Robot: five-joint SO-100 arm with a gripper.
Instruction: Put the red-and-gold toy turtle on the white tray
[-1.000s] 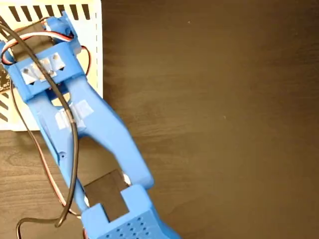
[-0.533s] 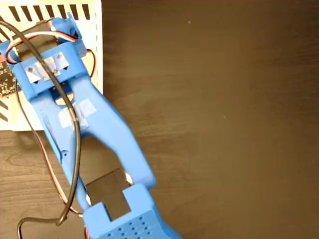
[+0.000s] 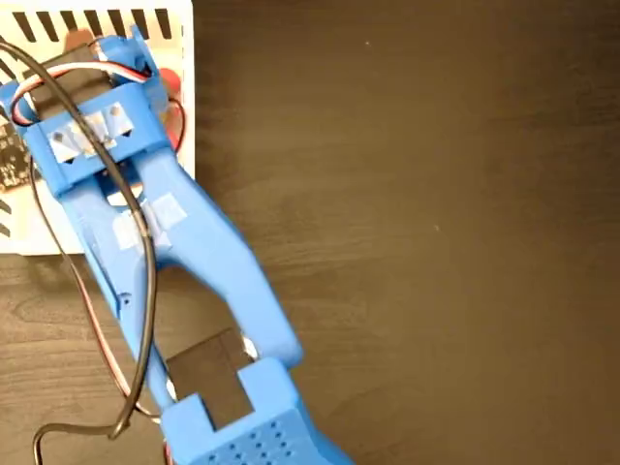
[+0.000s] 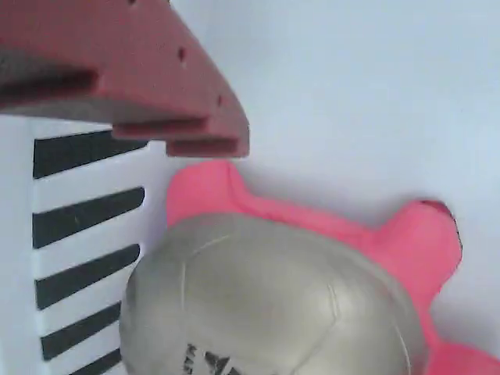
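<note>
Comparing the fixed view with the pictures from the second before, a spot of coral red has come into sight on the white tray [image 3: 186, 58], just right of the blue arm's [image 3: 174, 242] wrist, where only white showed a moment earlier; the arm itself has barely shifted over the last half second. That red is part of the red-and-gold toy turtle [image 3: 170, 79], and the wrist view bears it out: the turtle [image 4: 273, 305] lies on the tray's pale floor [image 4: 351, 86], shell up, beside the black slot stripes along the edge, with its coral limbs spread flat. One reddish finger of the gripper [image 4: 133, 70] hangs above and clear of the toy with white showing between them; the other finger is out of sight, so I cannot tell for certain how wide the jaws stand, though nothing appears to be clamped on the turtle. My reading is that the toy has been released and the placement is essentially done. The tray holds the turtle near its top edge and nothing else that I can make out; the dark wooden worktop [image 3: 417, 242] beside it carries only the arm.
</note>
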